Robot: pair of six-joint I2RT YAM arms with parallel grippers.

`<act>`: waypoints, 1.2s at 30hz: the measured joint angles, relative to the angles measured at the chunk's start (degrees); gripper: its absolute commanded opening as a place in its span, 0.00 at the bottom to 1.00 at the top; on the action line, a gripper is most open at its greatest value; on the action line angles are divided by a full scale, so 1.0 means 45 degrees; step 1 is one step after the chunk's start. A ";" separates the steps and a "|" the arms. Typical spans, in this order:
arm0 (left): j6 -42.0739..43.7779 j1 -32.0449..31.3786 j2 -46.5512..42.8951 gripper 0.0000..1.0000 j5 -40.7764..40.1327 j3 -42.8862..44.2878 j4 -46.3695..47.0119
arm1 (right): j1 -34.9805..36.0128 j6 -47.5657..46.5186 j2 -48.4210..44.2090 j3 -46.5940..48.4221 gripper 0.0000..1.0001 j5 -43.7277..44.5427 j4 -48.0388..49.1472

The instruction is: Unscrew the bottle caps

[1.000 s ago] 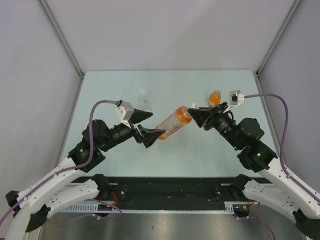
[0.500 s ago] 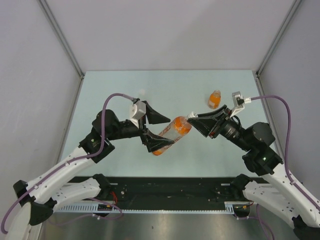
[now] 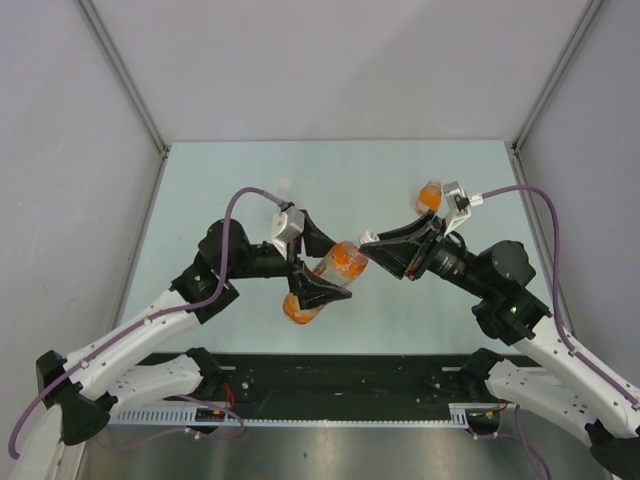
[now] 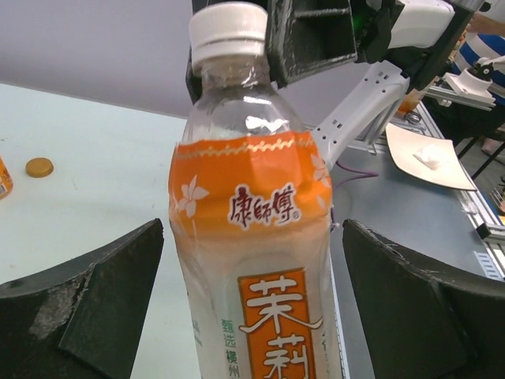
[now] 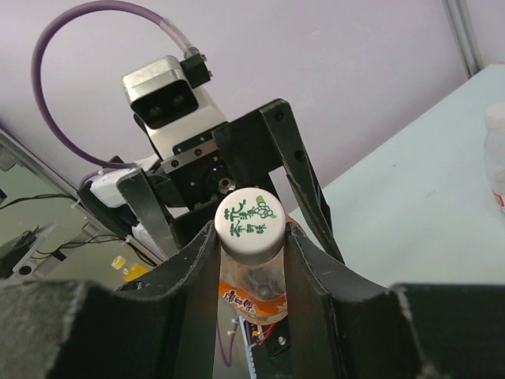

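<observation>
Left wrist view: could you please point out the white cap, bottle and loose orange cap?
white cap (image 4: pixel 230 31), left wrist, ribbed side
bottle (image 4: pixel 252 207), left wrist, orange label
loose orange cap (image 4: pixel 39 166), left wrist, top face

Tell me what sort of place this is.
Probably a robotics lab test cell: a left arm and right arm bolted at the edge of a pale table, blank grey wall panels around it, and a purple camera cable running to the wrist.
</observation>
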 measured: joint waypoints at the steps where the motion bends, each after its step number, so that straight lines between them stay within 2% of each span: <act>1: -0.0005 0.0000 0.0000 1.00 0.0049 -0.0058 0.0015 | 0.0058 -0.0015 0.0000 -0.0005 0.00 0.0005 0.0087; 5: -0.0136 0.0000 -0.0010 0.97 0.0073 -0.0325 0.0248 | 0.0223 -0.0063 -0.0063 -0.0049 0.00 0.0049 0.0398; 9: -0.0335 -0.0005 -0.0010 0.85 0.0112 -0.0568 0.0573 | 0.0345 -0.0131 -0.0117 -0.0073 0.00 0.0126 0.0607; 13: -0.0520 -0.0005 0.0005 0.83 0.0301 -0.0588 0.0767 | 0.0466 -0.0228 -0.0117 -0.0107 0.00 0.0306 0.0661; 16: -0.0573 -0.0005 0.0010 0.72 0.0442 -0.0593 0.0874 | 0.0617 -0.0355 -0.0117 -0.0112 0.00 0.0423 0.0675; 17: -0.0612 -0.0005 0.0010 0.63 0.0491 -0.0593 0.0899 | 0.0651 -0.0389 -0.0117 -0.0112 0.00 0.0481 0.0670; 19: -0.0685 -0.0005 0.0010 0.51 0.0568 -0.0597 0.0928 | 0.0709 -0.0461 -0.0112 -0.0112 0.00 0.0622 0.0665; 20: -0.0714 -0.0005 0.0010 0.48 0.0554 -0.0602 0.0918 | 0.0743 -0.0525 -0.0117 -0.0112 0.01 0.0665 0.0665; 23: -0.0748 -0.0005 0.0010 0.42 0.0568 -0.0665 0.0884 | 0.0879 -0.0758 -0.0117 -0.0112 0.18 0.0855 0.0617; 26: -0.0748 0.0000 -0.0005 0.37 0.0559 -0.0685 0.0869 | 0.0962 -0.0835 -0.0131 -0.0112 0.27 0.0971 0.0559; 27: -0.0743 -0.0005 -0.0015 0.36 0.0559 -0.0685 0.0869 | 0.0986 -0.0845 -0.0146 -0.0112 0.43 0.1005 0.0554; 29: -0.0738 -0.0005 -0.0024 0.35 0.0563 -0.0690 0.0865 | 0.1054 -0.0879 -0.0185 -0.0112 0.58 0.1098 0.0495; 30: -0.0690 -0.0005 -0.0029 0.34 0.0549 -0.0704 0.0855 | 0.1083 -0.0816 -0.0209 -0.0112 0.69 0.1146 0.0466; 32: -0.0573 0.0000 -0.0029 0.33 0.0437 -0.0729 0.0845 | 0.1161 -0.0748 -0.0345 -0.0112 0.78 0.1243 0.0330; 35: -0.0379 0.0005 -0.0117 0.29 0.0151 -0.0729 0.0753 | 0.1248 -0.0811 -0.0704 -0.0068 0.82 0.1637 -0.0121; 36: -0.0282 0.0005 -0.0194 0.22 0.0005 -0.0729 0.0690 | 0.1268 -0.0845 -0.0840 -0.0019 0.82 0.1826 -0.0345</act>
